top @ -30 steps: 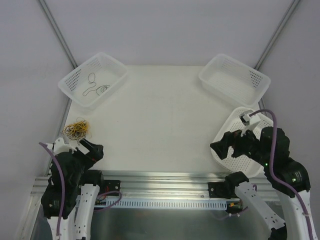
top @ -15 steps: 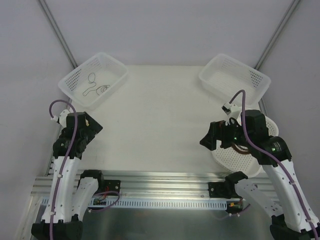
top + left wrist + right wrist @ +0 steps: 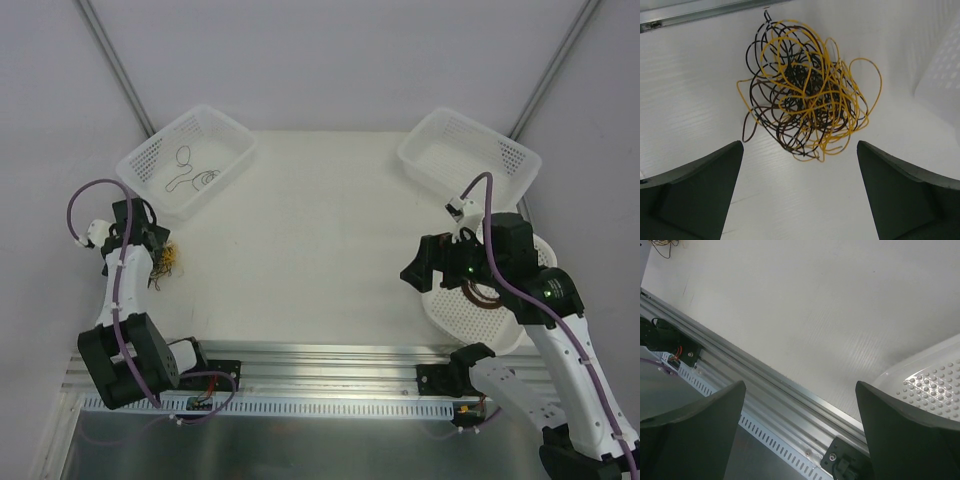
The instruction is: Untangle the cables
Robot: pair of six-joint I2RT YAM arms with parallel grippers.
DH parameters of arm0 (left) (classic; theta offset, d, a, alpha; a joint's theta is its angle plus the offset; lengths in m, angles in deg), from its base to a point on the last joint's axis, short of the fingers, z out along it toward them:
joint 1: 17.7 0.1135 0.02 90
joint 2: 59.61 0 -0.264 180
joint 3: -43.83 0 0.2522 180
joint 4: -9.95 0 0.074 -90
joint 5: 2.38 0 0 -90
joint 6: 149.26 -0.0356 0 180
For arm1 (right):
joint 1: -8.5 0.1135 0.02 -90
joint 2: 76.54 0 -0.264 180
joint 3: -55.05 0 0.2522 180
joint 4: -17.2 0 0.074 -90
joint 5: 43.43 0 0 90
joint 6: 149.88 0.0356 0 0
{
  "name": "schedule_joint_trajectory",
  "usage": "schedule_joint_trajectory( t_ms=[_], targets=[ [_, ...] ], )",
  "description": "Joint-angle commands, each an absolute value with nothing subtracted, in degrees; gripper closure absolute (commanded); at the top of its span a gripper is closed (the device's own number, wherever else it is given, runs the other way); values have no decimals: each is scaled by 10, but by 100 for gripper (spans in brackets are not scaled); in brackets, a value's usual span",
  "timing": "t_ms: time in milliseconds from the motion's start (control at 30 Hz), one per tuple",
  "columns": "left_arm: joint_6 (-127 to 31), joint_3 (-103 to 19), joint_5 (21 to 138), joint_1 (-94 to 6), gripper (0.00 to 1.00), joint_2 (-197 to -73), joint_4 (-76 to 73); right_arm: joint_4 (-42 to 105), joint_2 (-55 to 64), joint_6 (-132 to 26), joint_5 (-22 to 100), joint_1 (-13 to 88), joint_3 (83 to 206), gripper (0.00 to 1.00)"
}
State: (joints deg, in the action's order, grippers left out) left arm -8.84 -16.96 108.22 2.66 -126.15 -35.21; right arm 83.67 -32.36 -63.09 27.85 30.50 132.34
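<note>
Step in hand, by my read: approach, before any pick. The cables (image 3: 807, 100) are one loose knot of yellow, brown and black strands, sitting upper centre in the left wrist view and at the left edge of the table (image 3: 320, 230) in the top view (image 3: 168, 262), just below the left basket (image 3: 225, 125). A few thin dark strands (image 3: 185, 170) lie inside that basket, apart from the knot. The left gripper (image 3: 800, 150) hangs over the knot with its jaws spread wide, one finger (image 3: 705, 185) lower left of frame and the other lower right. It holds nothing and touches nothing; the wires sit between and beyond the tips. The right gripper (image 3: 800, 385) is wide too and empty, looking down at bare table, the metal rail (image 3: 765, 405) and the rim of the perforated tray (image 3: 930, 380). In the top view it (image 3: 420, 275) is at centre right, well apart from the knot, next to that tray (image 3: 450, 320), where a brown ring coil (image 3: 480, 297) lies. The right basket (image 3: 415, 165), upper right, looks empty. The next move probably calls for dropping the left jaws onto one outer loop, such as the yellow one sticking out on the right of the knot, and closing fully, since the strands are very thin. The knot looks light, so the whole clump may lift; the right arm would need to come across and pin it.
</note>
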Motion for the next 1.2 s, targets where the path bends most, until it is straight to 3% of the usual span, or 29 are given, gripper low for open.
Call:
schedule_joint_trajectory(
  t_ms=[0,333,467,600,633,700,733,867,1167],
  targets=[
    [-57,-210,1085,50,1,-1302,-310,833,-326,-638,269,308,1331,3],
    [-121,-267,1026,73,1,-1492,-299,840,-325,-638,252,307,1341,3],
    [-124,-246,981,73,2,-1515,-296,829,-328,-629,252,307,1330,3],
    [-157,-234,952,71,22,-1526,-293,815,-323,-622,237,308,1321,3],
    [-164,-231,946,69,35,-1523,-294,811,-322,-621,237,308,1317,3],
    [-185,-220,928,65,47,-1515,-294,801,-320,-616,241,308,1312,3],
    [-201,-215,921,63,60,-1503,-293,792,-317,-615,241,309,1308,3],
    [-229,-187,879,44,84,-1458,-293,765,-307,-604,236,315,1296,3],
    [-337,-193,859,-175,91,-1355,-293,698,-300,-553,319,336,1260,3]
  ],
)
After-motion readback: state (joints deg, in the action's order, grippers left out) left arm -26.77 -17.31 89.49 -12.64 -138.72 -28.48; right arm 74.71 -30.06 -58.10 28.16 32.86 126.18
